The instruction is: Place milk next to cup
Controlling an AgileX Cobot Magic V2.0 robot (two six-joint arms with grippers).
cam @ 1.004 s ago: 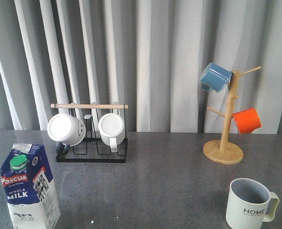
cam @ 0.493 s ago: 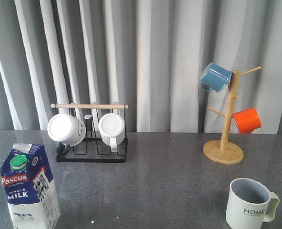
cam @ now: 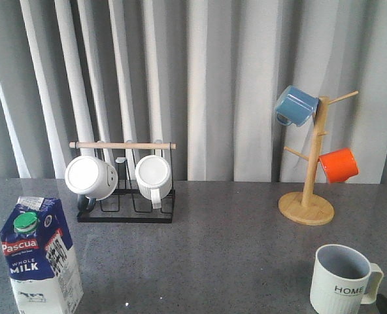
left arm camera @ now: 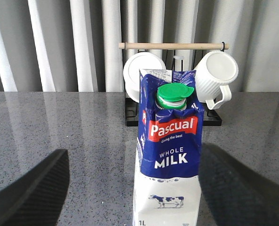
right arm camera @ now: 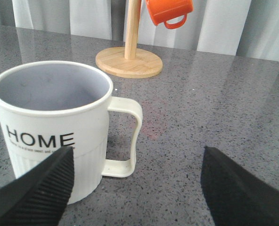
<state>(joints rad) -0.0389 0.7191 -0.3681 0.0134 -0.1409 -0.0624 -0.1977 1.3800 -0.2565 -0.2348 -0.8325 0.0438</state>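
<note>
Honestly not much has changed in the last second: the milk (cam: 41,256) sits in the same spot at the near left of the table (cam: 219,242), and the cup (cam: 342,279) hasn't budged from the near right, so they're well apart with a wide stretch of bare table between them. The only difference I can spot is down in the bottom right corner of the front view, where a dark sliver was at the edge a second ago, gone half a second ago, and now there's a bit of dark again just below the cup's handle. I'd guess that's the right arm shifting around, but it's too small to be sure. In the left wrist view the left gripper (left arm camera: 132,188) has its fingers (left arm camera: 31,188) spread wide, one on each side of the carton and not touching it, so it looks lined up for a grab but nothing's closed yet. The right gripper (right arm camera: 137,188) is spread apart too, sitting near the cup with one finger in front of the cup's lower wall, holding nothing. So the task is basically at the start: the carton is upright, cap on, not lifted, and it has to cross the whole table.
</note>
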